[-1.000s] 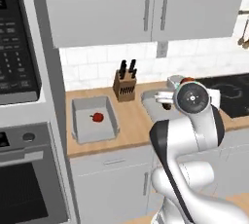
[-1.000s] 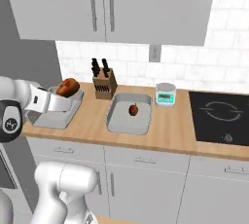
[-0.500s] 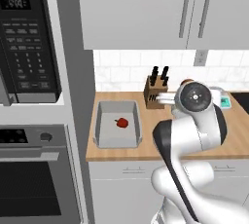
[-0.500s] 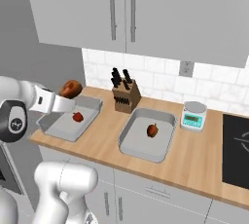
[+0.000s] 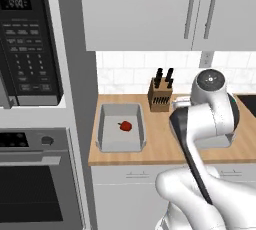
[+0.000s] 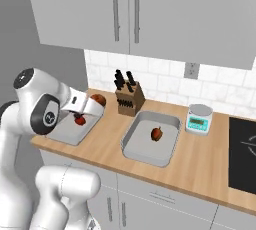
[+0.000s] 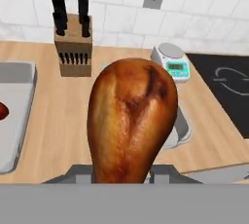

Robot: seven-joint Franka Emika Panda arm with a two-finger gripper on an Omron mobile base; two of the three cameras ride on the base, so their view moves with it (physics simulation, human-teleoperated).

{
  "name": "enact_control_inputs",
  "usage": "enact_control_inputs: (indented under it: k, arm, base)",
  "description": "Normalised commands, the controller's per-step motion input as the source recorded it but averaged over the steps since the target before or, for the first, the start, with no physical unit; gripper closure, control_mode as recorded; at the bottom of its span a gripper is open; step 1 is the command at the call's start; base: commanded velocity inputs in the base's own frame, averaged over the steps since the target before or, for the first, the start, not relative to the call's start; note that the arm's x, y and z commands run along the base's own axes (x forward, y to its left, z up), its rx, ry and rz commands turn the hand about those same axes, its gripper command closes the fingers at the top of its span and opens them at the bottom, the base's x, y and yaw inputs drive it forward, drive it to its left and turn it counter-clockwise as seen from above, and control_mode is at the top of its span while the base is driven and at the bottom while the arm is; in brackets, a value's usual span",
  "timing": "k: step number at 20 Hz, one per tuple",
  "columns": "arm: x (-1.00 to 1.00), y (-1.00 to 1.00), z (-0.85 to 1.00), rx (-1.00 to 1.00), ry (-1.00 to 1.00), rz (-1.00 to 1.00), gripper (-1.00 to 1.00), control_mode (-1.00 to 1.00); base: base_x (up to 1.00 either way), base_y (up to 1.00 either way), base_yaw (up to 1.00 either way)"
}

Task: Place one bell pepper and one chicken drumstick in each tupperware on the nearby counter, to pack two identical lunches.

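Now my fingers [image 6: 95, 105] pinch the drumstick [image 7: 131, 121], and the base has driven left until the left tub [image 5: 107, 146], holding one pepper [image 5: 125, 125], is near. Dropping it there would finish that lunch.

The setting is a rendered home kitchen. Indicators: a wood-grain counter [image 5: 165, 149] with white tile backsplash [image 6: 160, 76], grey wall cabinets [image 5: 150, 14], a microwave [image 5: 27, 44] above an oven [image 5: 35, 184] at frame left, a knife block [image 6: 127, 99], a kitchen scale [image 6: 199, 119], and a cooktop [image 6: 244, 149] at right.

Base views flank arm from behind, sharing counter [image 5: 165, 139] and knife block [image 6: 128, 100]; hand view close, facing backsplash.
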Motion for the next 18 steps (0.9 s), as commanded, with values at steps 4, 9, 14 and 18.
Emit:
enact_control_inputs:
  k: [4,9,14,18]
  arm:
    - [0.1,-0.83,-0.6,0.19,0.17,0.33,1.0,-1.0]
    - [0.04,-0.53,-0.3,0.1,0.13,-0.02,1.0,-1.0]
    - [0.25,-0.63,-0.22,0.12,0.16,0.04,1.0,-1.0]
    - [0.47,-0.74,-0.18,0.11,0.1,0.18,1.0,-1.0]
  base:
    - [0.0,0.0,0.0]
    - [0.0,0.0,0.0]
    - [0.0,0.0,0.0]
    - [0.0,0.0,0.0]
